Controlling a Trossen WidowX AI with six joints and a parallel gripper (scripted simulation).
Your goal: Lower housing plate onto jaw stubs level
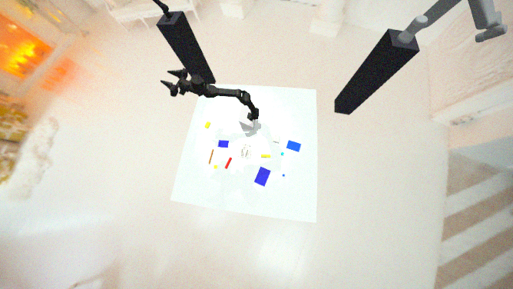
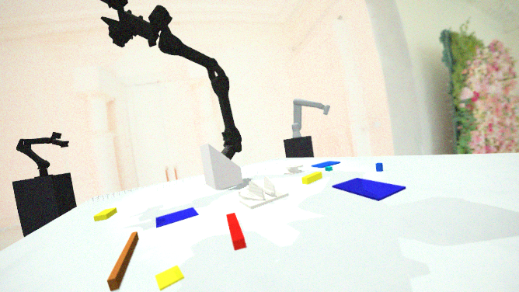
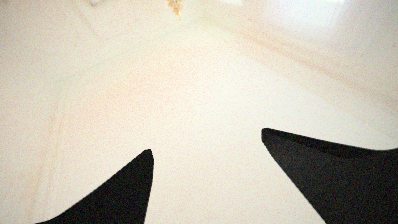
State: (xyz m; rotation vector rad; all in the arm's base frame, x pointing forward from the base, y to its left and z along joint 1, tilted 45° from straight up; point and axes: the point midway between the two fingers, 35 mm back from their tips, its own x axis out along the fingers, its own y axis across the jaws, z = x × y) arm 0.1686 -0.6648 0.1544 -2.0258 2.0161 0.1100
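My gripper (image 1: pixel 164 76) (image 2: pixel 102 8) (image 3: pixel 208 144) is open and empty, raised high above and away from the table, with only blurred room between its fingers in the wrist view. An off-white base (image 2: pixel 272 199) lies on the table, with two pale ribbed jaws (image 1: pixel 246 151) (image 2: pixel 256 190) standing up on it. No plate shows on top of them. A small pale piece (image 1: pixel 276 139) (image 2: pixel 294 169) lies apart, beyond the yellow bar; it may be the housing plate, but it is too small and washed out to tell. The pins and stubs cannot be made out.
A pale wedge-shaped block (image 1: pixel 246 122) (image 2: pixel 221 171) stands between the arm's base and the jaws. A red bar (image 1: pixel 228 163) (image 2: pixel 235 231), a yellow bar (image 1: pixel 266 156) (image 2: pixel 312 178), an orange bar (image 1: pixel 211 157) (image 2: pixel 123 260) and several blue pieces lie around.
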